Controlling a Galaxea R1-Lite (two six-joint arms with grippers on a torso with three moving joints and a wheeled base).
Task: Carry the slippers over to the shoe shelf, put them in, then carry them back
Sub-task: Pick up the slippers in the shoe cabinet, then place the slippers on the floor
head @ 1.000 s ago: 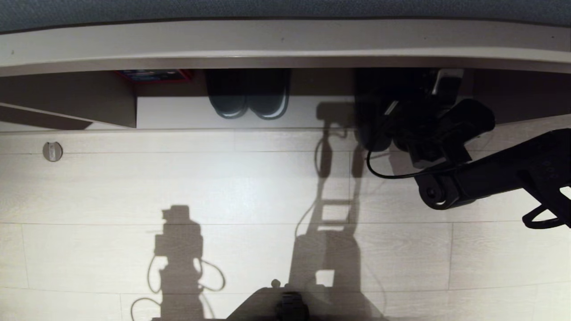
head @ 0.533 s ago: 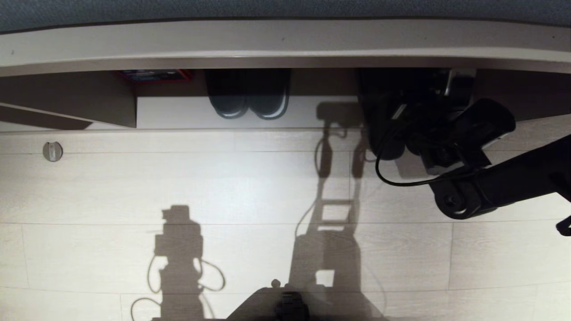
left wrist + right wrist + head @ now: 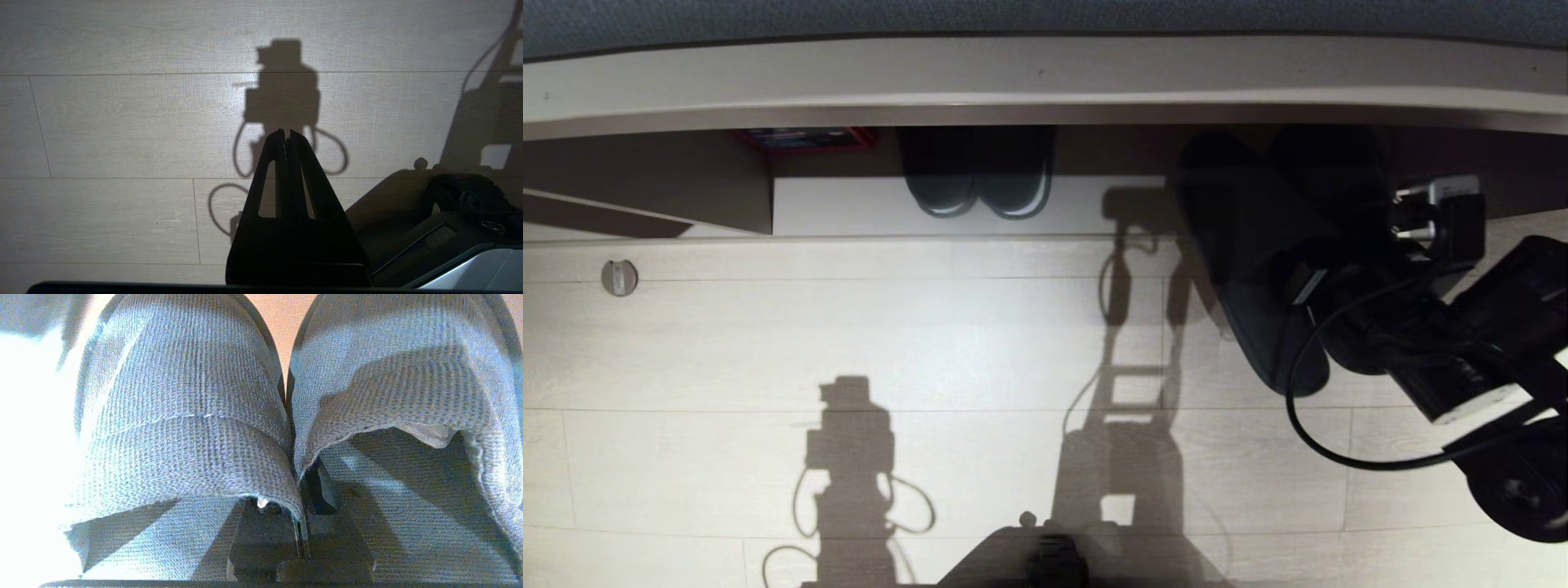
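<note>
Now right fingers pinch the slippers over the shoe shelf edge.

Right arm: reaches in from the right side of the head view, wrist turned forward.
Right gripper: jaws clamped together, pinched on fabric edges.
Left gripper: fingertips closed together, pointing down, idle.

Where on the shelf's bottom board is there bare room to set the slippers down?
The pale board of the shelf is bare between the divider and the dark closed-toe pair, and again from that pair to the slippers. The right end is crowded: the right tool holds the slippers there.
</note>
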